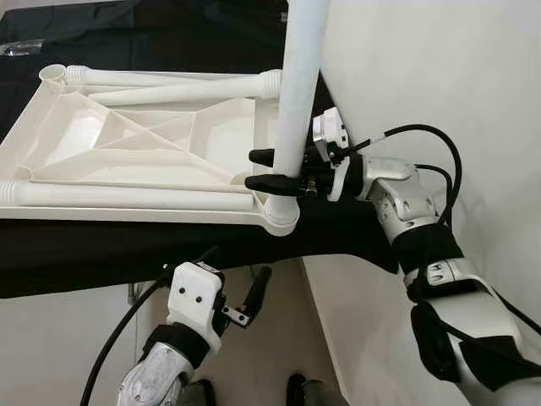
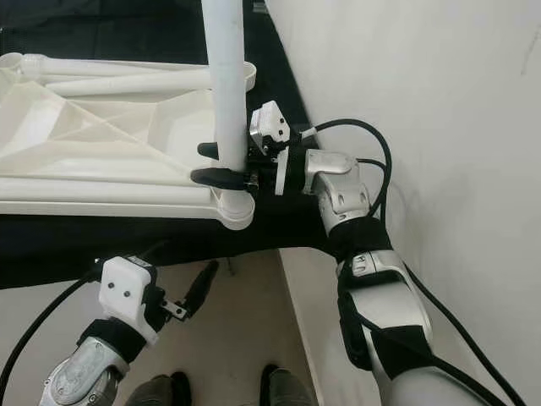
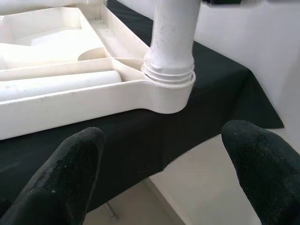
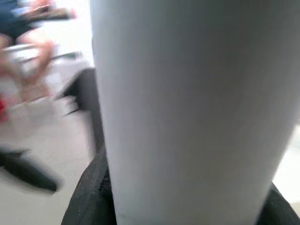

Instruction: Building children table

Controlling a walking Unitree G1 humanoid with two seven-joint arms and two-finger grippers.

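Although the upright white leg [image 1: 302,85] runs out of frame at 12 o'clock, its threaded foot sits in the corner socket [image 3: 169,91] of the inverted white tabletop [image 1: 144,144] on the black-draped table [image 1: 101,249]. The right tool [image 1: 272,170] is clamped on this leg. Three more legs lie in the tabletop; the left tool [image 1: 241,292] hangs below the edge, fingers [image 3: 70,173] apart.

White plastic tabletop [image 1: 161,139] upside down on black-covered bench [image 1: 101,254], ribbed underside up. One white leg [image 1: 302,76] upright in near corner socket [image 1: 281,216]. Loose legs [image 1: 127,196] lying inside.
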